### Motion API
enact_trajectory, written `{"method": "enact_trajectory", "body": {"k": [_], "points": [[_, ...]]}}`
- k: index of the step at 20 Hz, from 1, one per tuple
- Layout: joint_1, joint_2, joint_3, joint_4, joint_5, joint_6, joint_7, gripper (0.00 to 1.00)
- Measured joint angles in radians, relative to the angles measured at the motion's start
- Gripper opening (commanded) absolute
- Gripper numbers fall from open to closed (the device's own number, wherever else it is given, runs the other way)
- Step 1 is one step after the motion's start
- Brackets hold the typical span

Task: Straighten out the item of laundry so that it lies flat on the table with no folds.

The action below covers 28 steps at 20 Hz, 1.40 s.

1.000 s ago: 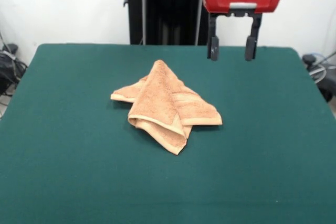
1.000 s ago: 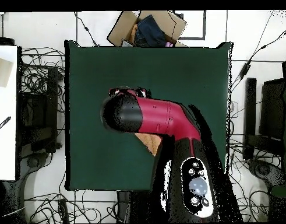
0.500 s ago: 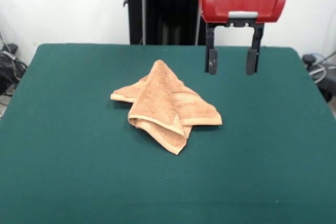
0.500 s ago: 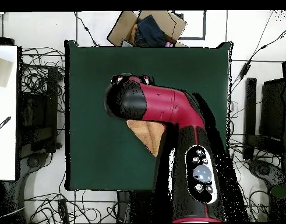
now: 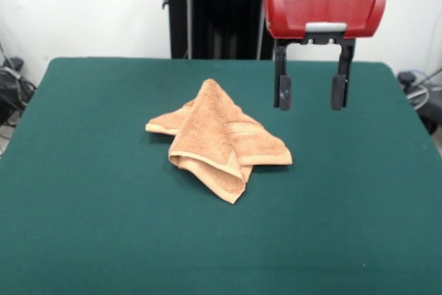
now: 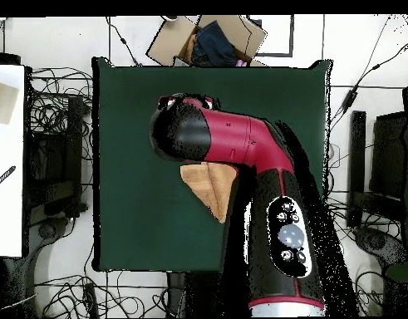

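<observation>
The item of laundry is a light orange-tan towel, folded over itself into a rumpled heap near the middle of the dark green table. A pointed fold rises at its far side and a corner hangs toward the front. My gripper hangs open above the table, to the right of the towel and a little nearer the front camera, with nothing between its two dark fingers. In the overhead view the red and black arm covers part of the towel; the gripper itself is hidden under the arm.
A cardboard box with dark contents sits just beyond the table's far edge in the overhead view. Cables and equipment lie on the floor around the table. A white surface stands at the left.
The gripper has risen slightly and come a little toward the right and the camera in the front view, still open. The towel has not moved.
</observation>
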Motion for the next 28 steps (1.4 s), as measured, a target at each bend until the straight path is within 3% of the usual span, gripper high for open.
{"method": "enact_trajectory", "body": {"k": [16, 28], "points": [[-0.09, 0.017, 0.109, -0.001, -0.003, 0.0, 0.0, 1.0], [-0.075, 0.044, 0.109, -0.001, -0.106, -0.019, 0.0, 1.0]]}}
